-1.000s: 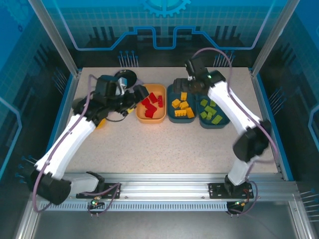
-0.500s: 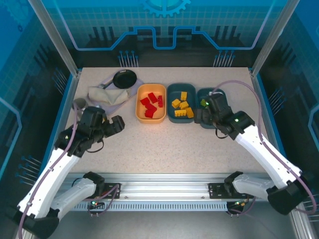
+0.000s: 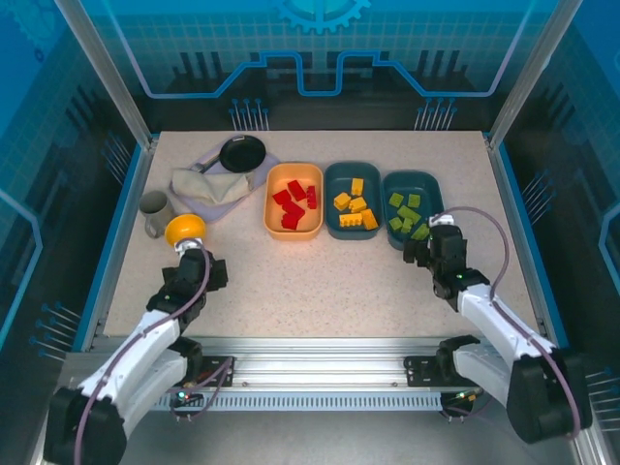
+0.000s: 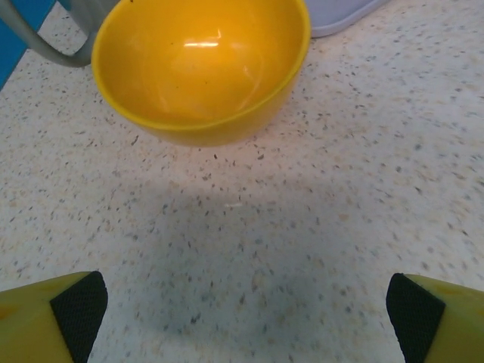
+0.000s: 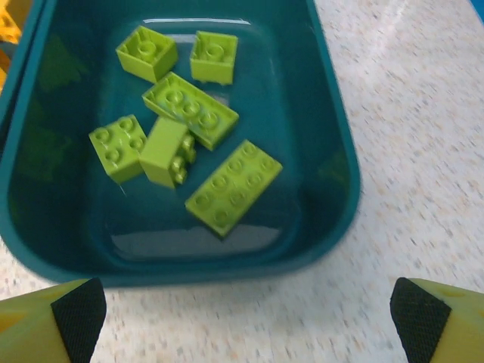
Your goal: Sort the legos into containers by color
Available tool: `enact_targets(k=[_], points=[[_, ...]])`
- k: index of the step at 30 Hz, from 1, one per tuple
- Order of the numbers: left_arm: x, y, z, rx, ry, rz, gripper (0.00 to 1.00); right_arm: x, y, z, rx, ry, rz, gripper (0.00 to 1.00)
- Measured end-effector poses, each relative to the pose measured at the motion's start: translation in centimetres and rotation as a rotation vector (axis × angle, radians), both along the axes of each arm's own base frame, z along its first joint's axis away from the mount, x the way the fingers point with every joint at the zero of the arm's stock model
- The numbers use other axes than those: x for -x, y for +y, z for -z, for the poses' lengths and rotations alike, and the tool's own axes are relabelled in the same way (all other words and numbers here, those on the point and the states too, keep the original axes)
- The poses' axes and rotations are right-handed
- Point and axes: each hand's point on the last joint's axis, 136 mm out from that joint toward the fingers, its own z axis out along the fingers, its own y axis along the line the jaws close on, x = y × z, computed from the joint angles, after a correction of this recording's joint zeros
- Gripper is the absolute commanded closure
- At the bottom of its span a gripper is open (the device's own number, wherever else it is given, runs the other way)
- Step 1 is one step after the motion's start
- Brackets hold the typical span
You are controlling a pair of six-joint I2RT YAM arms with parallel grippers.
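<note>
Three trays stand in a row at the back middle. The orange-yellow tray [image 3: 294, 234] holds red legos [image 3: 294, 203]. Yellow-orange legos [image 3: 355, 208] lie in the middle teal tray [image 3: 352, 235]. In the right teal tray [image 3: 431, 189] [image 5: 333, 151] lie several light green legos [image 3: 407, 213] [image 5: 233, 187]. My left gripper [image 3: 201, 263] [image 4: 243, 314] is low over bare table, open and empty, just near of a yellow bowl. My right gripper [image 3: 431, 247] [image 5: 242, 314] is open and empty at the near rim of the right teal tray.
A small yellow bowl [image 3: 185, 230] [image 4: 200, 68] sits at the left beside a grey cup [image 3: 153, 213]. Behind them a crumpled cloth [image 3: 208, 184] lies on a lavender mat next to a black dish [image 3: 242, 152]. Bare table stretches between the trays and the arm bases.
Both arms have drawn back toward the near edge. The left went from beside the orange-yellow tray to the bowl, the right from above the teal trays to the right tray's near rim. Both stayed open.
</note>
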Motion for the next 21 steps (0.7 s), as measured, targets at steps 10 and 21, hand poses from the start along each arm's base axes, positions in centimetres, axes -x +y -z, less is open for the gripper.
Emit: enact_targets(k=[10, 21], points=[[-8.1, 1.7, 0.9, 0.090, -0.061, 0.011, 0.01, -5.6, 0.6, 1.7, -0.022, -0.076, -0.095, 0.00], [-12.9, 2.9, -1.4, 0.150, -0.194, 0.052, 0.01, -8.6, 1.1, 1.0, -0.055, -0.189, -0.180, 0.00]])
